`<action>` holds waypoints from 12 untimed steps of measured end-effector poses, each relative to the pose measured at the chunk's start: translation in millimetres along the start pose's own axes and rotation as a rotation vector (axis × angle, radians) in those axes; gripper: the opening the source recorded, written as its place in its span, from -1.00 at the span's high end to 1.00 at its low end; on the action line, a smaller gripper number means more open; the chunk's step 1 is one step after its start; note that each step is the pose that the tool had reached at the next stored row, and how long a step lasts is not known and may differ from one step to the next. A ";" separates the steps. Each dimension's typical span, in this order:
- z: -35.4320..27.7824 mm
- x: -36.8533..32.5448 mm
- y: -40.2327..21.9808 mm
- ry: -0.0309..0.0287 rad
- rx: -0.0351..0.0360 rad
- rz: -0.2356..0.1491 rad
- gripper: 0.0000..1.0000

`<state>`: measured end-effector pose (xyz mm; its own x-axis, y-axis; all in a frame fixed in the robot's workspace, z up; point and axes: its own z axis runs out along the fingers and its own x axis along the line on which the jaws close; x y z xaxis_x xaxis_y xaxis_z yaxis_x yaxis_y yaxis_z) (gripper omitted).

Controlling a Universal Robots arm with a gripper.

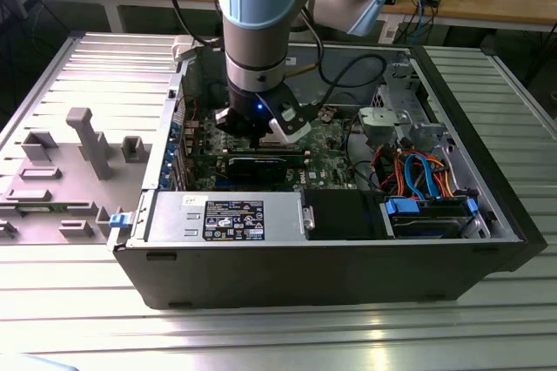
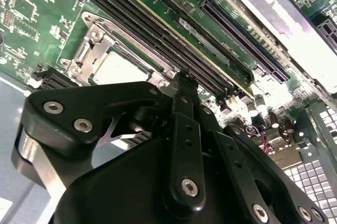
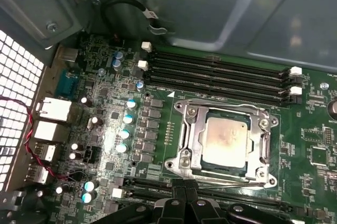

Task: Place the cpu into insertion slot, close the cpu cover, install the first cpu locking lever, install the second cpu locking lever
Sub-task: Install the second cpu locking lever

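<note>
Inside the open computer case [image 1: 348,240] on the bench [image 1: 261,336], motherboard [image 3: 131,129] exposed. Insertion slot [image 3: 224,142] already holding the cpu [image 3: 226,139] — cpu cover [image 3: 192,129] down over it, levers apparently seated. Gripper [image 3: 184,190] pressed together, empty, just beside the socket.

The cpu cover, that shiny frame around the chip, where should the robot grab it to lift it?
Probably by its thin bar on the side nearest the gripper, coming down from above. The cpu cover lies flat over the cpu, its window leaves only narrow bars to pinch, and the memory slots crowd the far side.
</note>
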<state>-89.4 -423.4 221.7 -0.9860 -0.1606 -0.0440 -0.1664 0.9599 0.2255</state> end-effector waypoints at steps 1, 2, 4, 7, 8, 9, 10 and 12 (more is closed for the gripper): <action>0.7 0.3 0.5 0.0002 0.0002 0.000 0.79; 1.6 0.5 1.1 0.0002 0.0001 0.000 0.79; 4.0 0.8 2.9 0.0004 0.0001 -0.001 0.79; 7.9 3.1 5.3 0.0016 -0.0003 -0.007 0.79; 8.9 4.1 5.8 0.0018 -0.0003 -0.008 0.79; 9.9 4.8 6.6 0.0020 -0.0001 -0.008 0.79; 10.8 5.1 7.4 0.0022 -0.0001 -0.009 0.79; 14.3 5.3 8.5 0.0024 -0.0004 -0.010 0.79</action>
<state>-96.0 -412.8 209.5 -0.9843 -0.1710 -0.0440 -0.1765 0.9581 0.2254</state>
